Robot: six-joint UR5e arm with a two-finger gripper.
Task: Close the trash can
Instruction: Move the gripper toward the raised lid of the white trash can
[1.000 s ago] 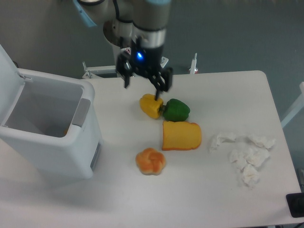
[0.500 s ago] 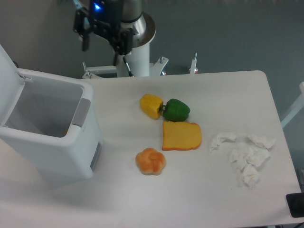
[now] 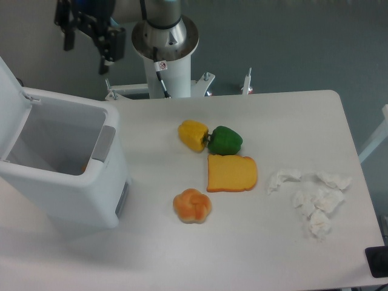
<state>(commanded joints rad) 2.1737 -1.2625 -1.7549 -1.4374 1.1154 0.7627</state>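
The white trash can [image 3: 66, 182] stands at the left of the table with its top open. Its flat white lid [image 3: 11, 85] is swung up and back at the far left edge of the view. The grey latch tab [image 3: 104, 143] sits on its right rim. My gripper [image 3: 86, 53] hangs in the air above and behind the can's right rear corner, well clear of it. Its two dark fingers point down, spread apart, and hold nothing.
A yellow pepper [image 3: 193, 134], a green pepper [image 3: 225, 140], a slice of toast [image 3: 231, 173] and a bun [image 3: 192, 205] lie mid-table. Crumpled white tissues [image 3: 312, 199] lie at the right. The arm's base column [image 3: 165, 48] stands behind the table.
The gripper has risen from high above the yellow pepper and swung left, to above the can's rear right corner. Nothing else has moved.
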